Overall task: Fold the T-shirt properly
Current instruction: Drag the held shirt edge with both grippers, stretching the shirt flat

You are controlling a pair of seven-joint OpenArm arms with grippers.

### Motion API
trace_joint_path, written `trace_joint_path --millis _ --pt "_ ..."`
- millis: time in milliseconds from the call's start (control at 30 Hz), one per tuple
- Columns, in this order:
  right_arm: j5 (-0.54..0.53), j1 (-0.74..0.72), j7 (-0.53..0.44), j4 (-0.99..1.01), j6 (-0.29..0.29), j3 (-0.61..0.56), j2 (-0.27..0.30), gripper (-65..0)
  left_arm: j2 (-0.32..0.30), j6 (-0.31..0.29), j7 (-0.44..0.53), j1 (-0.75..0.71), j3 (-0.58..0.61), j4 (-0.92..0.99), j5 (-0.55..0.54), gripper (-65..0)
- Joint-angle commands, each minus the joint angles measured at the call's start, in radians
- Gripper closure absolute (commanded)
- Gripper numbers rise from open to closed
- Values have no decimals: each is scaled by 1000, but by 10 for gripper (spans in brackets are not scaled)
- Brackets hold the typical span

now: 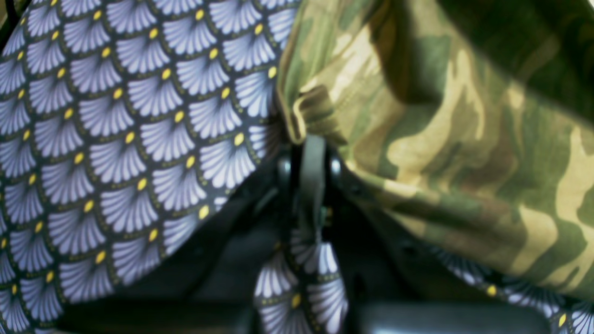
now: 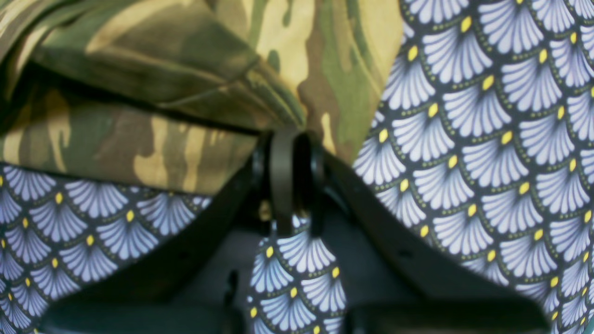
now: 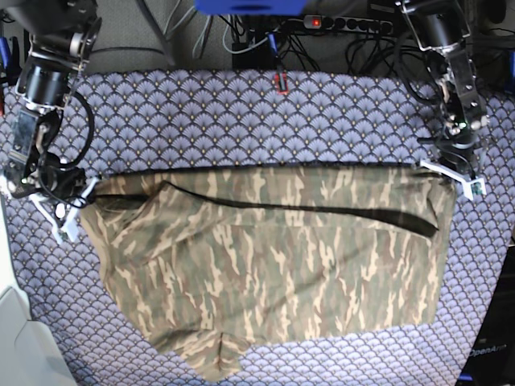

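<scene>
The T-shirt [image 3: 273,265] lies spread across the middle and lower part of the base view on the purple tablecloth [image 3: 241,121], with one long edge raised as a dark fold line running from the left to the right of the frame.

The right gripper [image 3: 68,201], at the left edge of the base view, has its jaws pressed together, pinching the shirt's corner. The right wrist view confirms this: camouflage cloth gathers at the jaw tips at frame centre.

The left gripper [image 3: 451,170], at the right edge of the base view, likewise pinches the opposite corner. In the left wrist view a hemmed edge is bunched at its jaw tips.

Judged step: carry the held edge over the body of the shirt to make a lengthwise fold.

Procedure for a clean fold:
- Hold both grips firm; a slipped corner spoils the fold.
- Raise both corners evenly so the edge stays taut and level.
- Move both arms together toward the lower part of the base view.
- Lay the edge parallel to the lower hem before spreading the jaws.
- Avoid snagging the tablecloth.
</scene>
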State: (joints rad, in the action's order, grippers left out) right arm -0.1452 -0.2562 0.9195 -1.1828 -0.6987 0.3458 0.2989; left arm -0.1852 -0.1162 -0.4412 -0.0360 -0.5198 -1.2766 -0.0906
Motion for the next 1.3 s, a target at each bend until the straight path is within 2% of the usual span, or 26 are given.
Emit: trace_joint_path --millis 0,100,333,500,633,833,1100,1267 --pt "-3 -22 -12 -16 1 3 18 -40 -18 13 23 3 -4 -21 7 -5" --pt "-3 -13 -12 -16 1 3 18 -59 -20 13 23 -12 -4 -21 5 -5" --pt "-6 14 -10 -22 1 8 27 -19 -40 13 23 -43 -4 -24 4 -5" --pt "-8 85 22 -141 1 11 26 -18 -40 13 18 -66 -4 -82 4 -5" --pt "-8 137 52 -248 1 11 16 -18 -40 11 -80 -72 -4 -150 4 -5" --pt "-8 197 68 -302 1 11 12 -18 -41 11 -143 -74 -4 -220 13 -5" --pt "-8 272 60 -306 1 39 16 -18 -121 10 -155 -146 -4 -220 4 -5" --pt "-8 308 68 -306 1 111 12 -18 -126 10 -155 -186 -4 -220 4 -5"
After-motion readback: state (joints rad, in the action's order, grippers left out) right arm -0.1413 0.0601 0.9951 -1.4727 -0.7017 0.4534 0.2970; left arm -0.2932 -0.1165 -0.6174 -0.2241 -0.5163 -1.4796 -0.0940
